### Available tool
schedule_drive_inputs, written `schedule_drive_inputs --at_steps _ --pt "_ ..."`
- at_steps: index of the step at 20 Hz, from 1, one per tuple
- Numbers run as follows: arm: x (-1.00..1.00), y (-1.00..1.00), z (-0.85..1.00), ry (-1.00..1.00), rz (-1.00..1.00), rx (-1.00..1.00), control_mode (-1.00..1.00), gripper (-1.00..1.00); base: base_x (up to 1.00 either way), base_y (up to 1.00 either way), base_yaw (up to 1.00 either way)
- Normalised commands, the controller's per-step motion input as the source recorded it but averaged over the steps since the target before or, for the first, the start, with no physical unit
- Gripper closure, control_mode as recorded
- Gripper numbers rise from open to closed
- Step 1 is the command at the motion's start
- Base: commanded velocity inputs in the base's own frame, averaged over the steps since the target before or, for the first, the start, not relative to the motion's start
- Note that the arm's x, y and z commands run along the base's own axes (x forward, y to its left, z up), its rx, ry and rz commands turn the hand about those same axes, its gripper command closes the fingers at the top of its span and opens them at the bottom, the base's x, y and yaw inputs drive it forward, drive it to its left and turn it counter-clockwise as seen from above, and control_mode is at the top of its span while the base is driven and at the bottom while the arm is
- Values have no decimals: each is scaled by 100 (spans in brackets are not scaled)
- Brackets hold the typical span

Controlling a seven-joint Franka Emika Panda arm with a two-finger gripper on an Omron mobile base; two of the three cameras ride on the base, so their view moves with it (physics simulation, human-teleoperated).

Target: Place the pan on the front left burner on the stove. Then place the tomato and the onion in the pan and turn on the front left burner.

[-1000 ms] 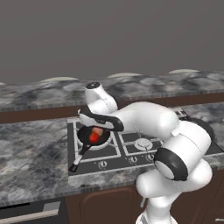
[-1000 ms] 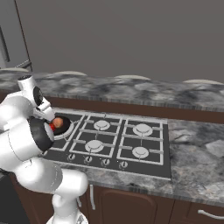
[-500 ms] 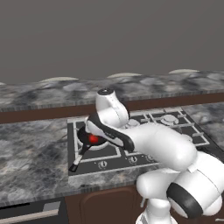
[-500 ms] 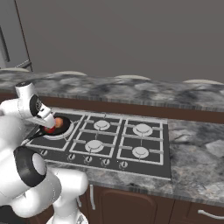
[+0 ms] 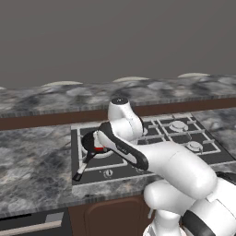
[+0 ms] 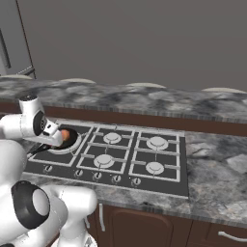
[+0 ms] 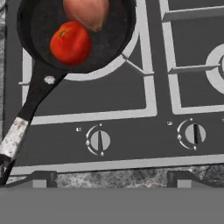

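Note:
The black pan (image 7: 65,26) rests on the front left burner (image 7: 105,71) of the stove (image 7: 131,94), with its handle (image 7: 26,109) pointing toward the counter's front edge. Inside it lie the red tomato (image 7: 71,42) and the orange-tan onion (image 7: 87,11), side by side and touching. My gripper (image 7: 111,179) hangs open over the stove's front edge, just in front of the knob (image 7: 98,141) below that burner, with nothing between its fingers. From the right base view the pan (image 6: 66,143) and onion (image 6: 65,134) show beside my hand. The left base view has the pan (image 5: 90,140) half hidden by my arm.
A second knob (image 7: 192,133) sits to the right in the row. Marbled grey counter (image 5: 32,156) flanks the stove on both sides. Four smaller burners (image 6: 157,143) lie to the right. A dark wall rises behind the raised back counter (image 6: 144,99).
My hand has drawn back from over the pan toward the stove's front knob row, and the arm has folded lower. Pan, tomato and onion have stayed put.

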Motion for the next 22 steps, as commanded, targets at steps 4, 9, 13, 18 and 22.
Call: schedule_drive_inputs --at_steps 4,9,13,18,22 --pt "-21 0 0 7 13 0 -100 -100 0 0 0" --pt "-7 0 -7 3 9 0 -100 -100 0 0 0" --pt "0 0 -14 2 4 0 -100 -100 0 0 0" --pt "0 2 -26 1 2 0 -100 -100 0 0 0" --pt "0 1 -27 0 0 0 -100 -100 0 0 0"
